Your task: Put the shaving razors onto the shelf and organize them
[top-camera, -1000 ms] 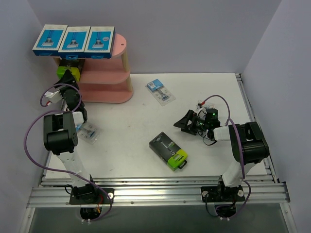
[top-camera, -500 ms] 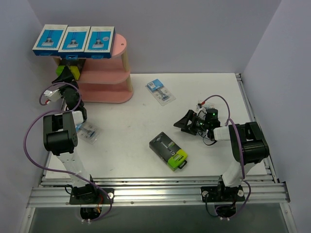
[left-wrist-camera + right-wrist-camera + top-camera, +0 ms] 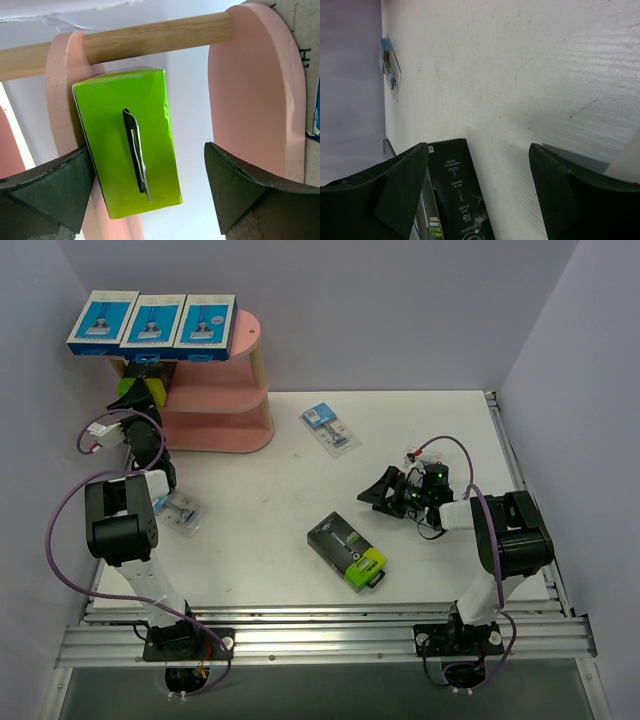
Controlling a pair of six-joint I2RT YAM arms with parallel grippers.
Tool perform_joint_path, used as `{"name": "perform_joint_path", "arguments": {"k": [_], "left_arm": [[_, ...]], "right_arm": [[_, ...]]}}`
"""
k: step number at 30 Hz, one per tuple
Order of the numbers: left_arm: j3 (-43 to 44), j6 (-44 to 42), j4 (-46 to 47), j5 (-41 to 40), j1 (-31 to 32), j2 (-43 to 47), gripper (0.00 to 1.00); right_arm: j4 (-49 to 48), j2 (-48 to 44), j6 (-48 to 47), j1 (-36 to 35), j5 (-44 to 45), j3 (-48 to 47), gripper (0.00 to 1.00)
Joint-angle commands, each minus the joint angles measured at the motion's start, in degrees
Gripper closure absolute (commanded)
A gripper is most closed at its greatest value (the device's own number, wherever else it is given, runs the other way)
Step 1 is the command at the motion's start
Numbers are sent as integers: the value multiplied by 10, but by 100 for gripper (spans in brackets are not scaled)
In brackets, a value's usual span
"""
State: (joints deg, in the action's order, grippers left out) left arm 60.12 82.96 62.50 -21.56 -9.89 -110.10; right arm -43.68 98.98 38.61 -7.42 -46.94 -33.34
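A white table (image 3: 260,490) fills the middle of the overhead view, its top matt, with faint streaks and a thin scuff in the right wrist view. Plain pale lilac-grey walls close it in: the far wall (image 3: 380,310), the left wall (image 3: 35,460) and the right wall (image 3: 595,390). Aluminium rails (image 3: 330,640) run along the near edge and up the right side. Nearer than the rails lies a dark grey strip of floor (image 3: 330,695). The light is soft and even, with weak shadows.

A white table (image 3: 250,480) holds a black box (image 3: 346,550) centrally and two blister packs (image 3: 330,428). Upper left, a pink shelf (image 3: 250,332) carries three blue-and-white boxes (image 3: 153,322).
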Motion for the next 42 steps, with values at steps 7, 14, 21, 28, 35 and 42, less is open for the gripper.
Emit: {"name": "perform_joint_path", "arguments": {"k": [7, 14, 21, 28, 35, 42], "left_arm": [[-7, -27, -62, 29, -9, 31, 6], [5, -38, -98, 46, -14, 39, 6], [15, -59, -128, 62, -20, 48, 6], [27, -84, -163, 73, -24, 63, 6], [39, -97, -214, 91, -29, 74, 6], [53, -107, -252, 113, -34, 73, 6]], "right_arm": [[55, 33, -14, 5, 32, 25, 22], [54, 35, -15, 5, 33, 26, 22], [54, 35, -15, 5, 33, 26, 22], [54, 32, -16, 6, 33, 25, 22], [54, 31, -17, 5, 34, 27, 22], [54, 30, -18, 6, 36, 27, 22]]}}
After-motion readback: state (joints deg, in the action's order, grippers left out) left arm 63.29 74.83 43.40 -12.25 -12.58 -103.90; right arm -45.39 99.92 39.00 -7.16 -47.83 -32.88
